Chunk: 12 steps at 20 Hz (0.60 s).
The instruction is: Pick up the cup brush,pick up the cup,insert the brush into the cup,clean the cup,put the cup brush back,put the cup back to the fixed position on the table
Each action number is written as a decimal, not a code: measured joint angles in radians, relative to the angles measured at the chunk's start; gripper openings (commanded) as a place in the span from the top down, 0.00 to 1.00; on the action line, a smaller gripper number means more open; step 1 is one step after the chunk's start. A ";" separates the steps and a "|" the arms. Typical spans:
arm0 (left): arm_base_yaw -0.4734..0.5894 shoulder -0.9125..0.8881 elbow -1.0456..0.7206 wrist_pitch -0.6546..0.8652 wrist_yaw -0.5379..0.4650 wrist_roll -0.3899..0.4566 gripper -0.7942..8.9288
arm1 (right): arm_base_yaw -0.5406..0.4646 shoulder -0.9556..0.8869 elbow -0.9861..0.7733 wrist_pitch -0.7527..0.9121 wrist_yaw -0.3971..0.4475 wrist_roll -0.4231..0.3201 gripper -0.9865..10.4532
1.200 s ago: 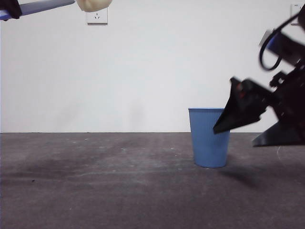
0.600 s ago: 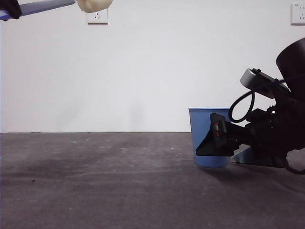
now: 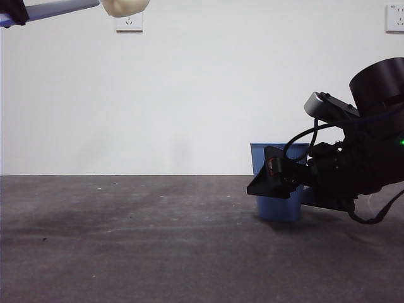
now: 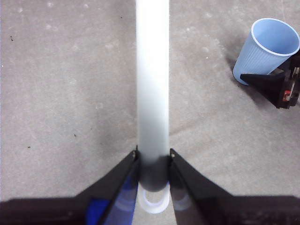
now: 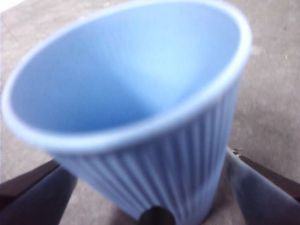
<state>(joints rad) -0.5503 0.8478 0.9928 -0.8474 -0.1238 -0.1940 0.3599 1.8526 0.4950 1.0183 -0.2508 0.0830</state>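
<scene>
Right hand point(image 3: 278, 180), swung down from three o'clock, now brackets the cup point(image 3: 273, 189), unclenched; left hand point(image 4: 152, 161) grips the cup brush point(image 4: 152, 79) aloft.

No readable text in any view

No letters, numbers, brand marks or labels can be read on the cup point(image 3: 278, 189), the cup brush point(image 4: 152, 79), the worktop point(image 3: 126, 240) or either gripper. The wall socket point(image 3: 129, 23) at about 11 o'clock in the front view shows only its plug holes, and the second socket point(image 3: 394, 17) at 1 o'clock is also plain.
</scene>
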 measured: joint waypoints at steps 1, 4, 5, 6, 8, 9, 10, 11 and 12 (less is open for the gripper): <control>0.000 0.000 0.000 0.000 0.000 0.000 0.93 | 0.000 0.000 0.001 -0.001 0.012 0.002 0.56; 0.000 0.000 0.000 0.000 0.000 0.000 0.93 | 0.001 0.000 0.001 -0.008 0.019 0.003 0.66; 0.000 0.000 0.000 0.000 0.000 0.000 0.93 | 0.001 0.001 0.001 -0.009 0.020 0.005 0.71; 0.000 0.000 0.000 -0.001 0.000 0.000 0.93 | 0.001 0.001 0.001 -0.009 0.019 0.005 0.73; 0.000 0.000 0.000 -0.007 0.000 0.000 0.93 | 0.003 0.001 0.001 -0.009 0.020 0.007 0.76; 0.000 0.000 0.000 -0.009 0.000 0.000 0.93 | 0.004 0.001 0.001 -0.009 0.020 0.007 0.76; 0.000 0.000 0.000 -0.014 0.000 0.000 0.93 | 0.005 0.001 0.001 -0.010 0.020 0.007 0.81; 0.000 0.000 0.000 -0.018 0.000 0.000 0.93 | 0.006 0.001 0.001 -0.010 0.020 0.007 0.88; 0.000 0.000 0.000 -0.019 0.000 0.000 0.93 | 0.006 0.001 0.001 -0.011 0.020 0.007 0.93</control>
<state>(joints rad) -0.5503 0.8478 0.9928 -0.8669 -0.1238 -0.1940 0.3664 1.8538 0.4957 1.0073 -0.2310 0.0898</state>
